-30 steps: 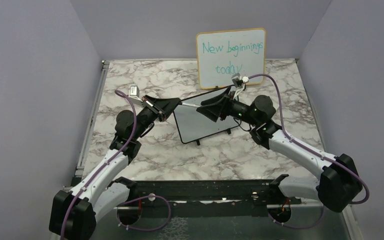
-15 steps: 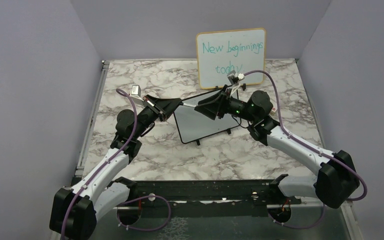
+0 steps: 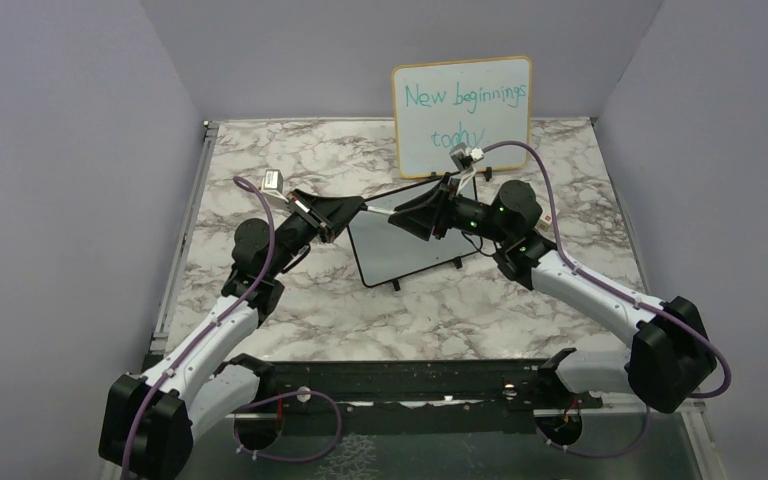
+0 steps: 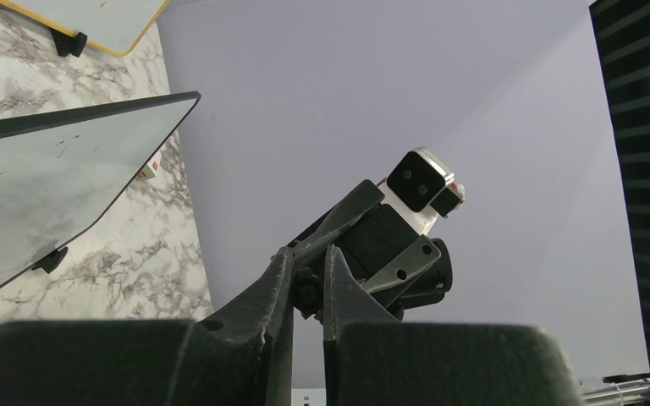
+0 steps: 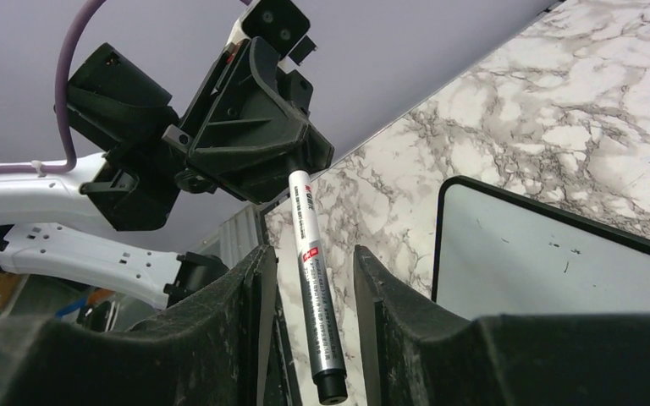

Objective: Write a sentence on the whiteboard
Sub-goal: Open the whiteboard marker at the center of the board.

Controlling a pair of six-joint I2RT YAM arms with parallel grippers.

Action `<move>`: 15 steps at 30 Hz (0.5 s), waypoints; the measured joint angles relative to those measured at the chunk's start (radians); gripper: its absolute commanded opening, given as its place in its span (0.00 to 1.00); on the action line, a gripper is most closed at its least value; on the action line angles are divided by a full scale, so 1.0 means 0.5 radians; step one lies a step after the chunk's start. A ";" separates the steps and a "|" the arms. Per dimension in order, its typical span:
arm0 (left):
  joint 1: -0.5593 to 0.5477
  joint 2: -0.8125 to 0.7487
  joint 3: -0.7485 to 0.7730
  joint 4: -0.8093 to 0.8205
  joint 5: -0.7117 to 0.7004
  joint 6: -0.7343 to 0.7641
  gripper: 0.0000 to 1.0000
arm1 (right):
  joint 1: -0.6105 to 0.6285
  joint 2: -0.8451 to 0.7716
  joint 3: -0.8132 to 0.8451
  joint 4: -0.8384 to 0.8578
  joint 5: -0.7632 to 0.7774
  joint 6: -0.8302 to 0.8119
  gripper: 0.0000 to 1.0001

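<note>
The whiteboard (image 3: 405, 245), small, black-framed and blank, lies mid-table; it also shows in the left wrist view as the whiteboard (image 4: 42, 186) and in the right wrist view as the whiteboard (image 5: 559, 262). Just above its far left corner my left gripper (image 3: 358, 208) is shut on one end of a silver marker (image 5: 313, 288); that pale end (image 4: 307, 292) sits pinched between its jaws. My right gripper (image 3: 395, 214) faces it. The marker's body runs between the right fingers (image 5: 258, 279), with a gap on each side, so the right gripper (image 5: 313, 252) is open.
A larger wood-framed board (image 3: 463, 115) with teal writing leans against the back wall. Grey walls close in the marble table (image 3: 290, 160) on the left, right and far sides. A black rail (image 3: 400, 380) crosses the near edge between the arm bases.
My right gripper's jaws have narrowed around the marker and the right arm has edged left toward the left gripper. The left arm, the marker and the whiteboard have stayed put.
</note>
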 measured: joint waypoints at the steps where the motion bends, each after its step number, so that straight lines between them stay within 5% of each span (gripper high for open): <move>1: -0.002 0.002 0.002 0.000 0.000 0.000 0.00 | 0.000 0.002 0.000 0.001 -0.005 0.001 0.40; 15: -0.036 0.012 0.002 0.016 -0.001 -0.006 0.00 | 0.000 0.003 0.000 0.048 -0.048 0.033 0.27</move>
